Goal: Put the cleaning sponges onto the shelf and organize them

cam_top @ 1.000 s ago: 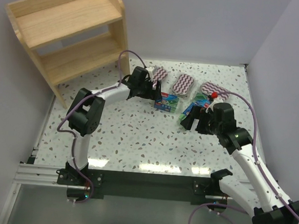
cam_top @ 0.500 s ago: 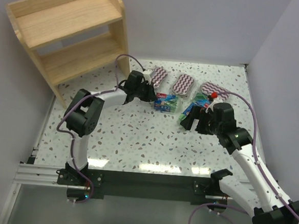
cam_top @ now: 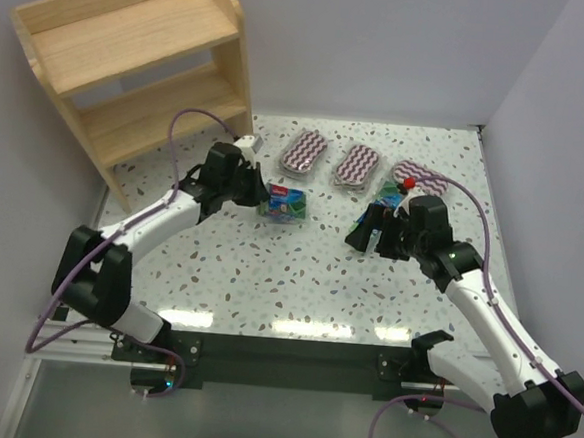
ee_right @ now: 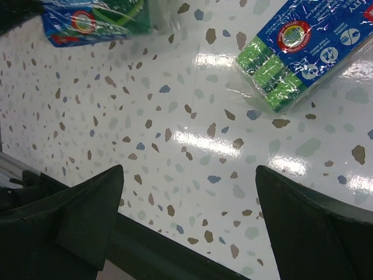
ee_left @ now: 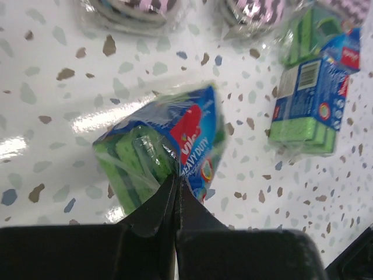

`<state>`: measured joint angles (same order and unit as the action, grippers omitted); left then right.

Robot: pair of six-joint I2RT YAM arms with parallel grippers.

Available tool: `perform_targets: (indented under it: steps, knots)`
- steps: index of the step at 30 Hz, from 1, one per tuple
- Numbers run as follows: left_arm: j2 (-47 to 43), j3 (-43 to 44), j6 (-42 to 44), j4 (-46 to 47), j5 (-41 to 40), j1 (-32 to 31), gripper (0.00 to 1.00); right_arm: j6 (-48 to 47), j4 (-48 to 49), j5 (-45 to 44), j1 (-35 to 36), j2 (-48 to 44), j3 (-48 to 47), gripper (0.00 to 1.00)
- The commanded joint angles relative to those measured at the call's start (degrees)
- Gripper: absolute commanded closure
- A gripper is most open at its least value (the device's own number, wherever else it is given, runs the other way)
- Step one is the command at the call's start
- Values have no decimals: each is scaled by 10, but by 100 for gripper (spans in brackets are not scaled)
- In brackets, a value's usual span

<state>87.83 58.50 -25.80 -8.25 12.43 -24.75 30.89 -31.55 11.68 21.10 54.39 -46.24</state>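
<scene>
The left tool point(cam_top: 265, 196) grips a green-blue pack point(cam_top: 289, 207) near the row of three zigzag packs point(cam_top: 357, 165).

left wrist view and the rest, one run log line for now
left gripper: shut on blocky green-blue sponge pack wrap | right gripper: open, empty | light wooden shelf: no packs seen

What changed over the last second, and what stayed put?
The left pincer, shut on a green-blue pack, has drawn back leftward toward the shelf, taking the pack away from the others. The right pincer, open, has barely shifted. The three zigzag packs and the shelf stayed put.
</scene>
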Motion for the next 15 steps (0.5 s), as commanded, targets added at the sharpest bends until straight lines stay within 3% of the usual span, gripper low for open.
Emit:
perform_targets:
  steps: [1, 6, 12, 15]
  knots:
    - [-90, -8, -21, -30, -54, 7, 100, 3, 34, 19, 2, 14, 8, 1]
    - [-109, -24, -5, -68, -4, 11, 100, 14, 68, 47, 2, 39, 16, 1]
    - [-129, -112, -21, 0, 117, 11, 100, 19, 103, 79, 3, 62, 27, 2]
    - [-136, -137, -28, 11, 116, 11, 100, 17, 108, 87, 3, 73, 33, 2]
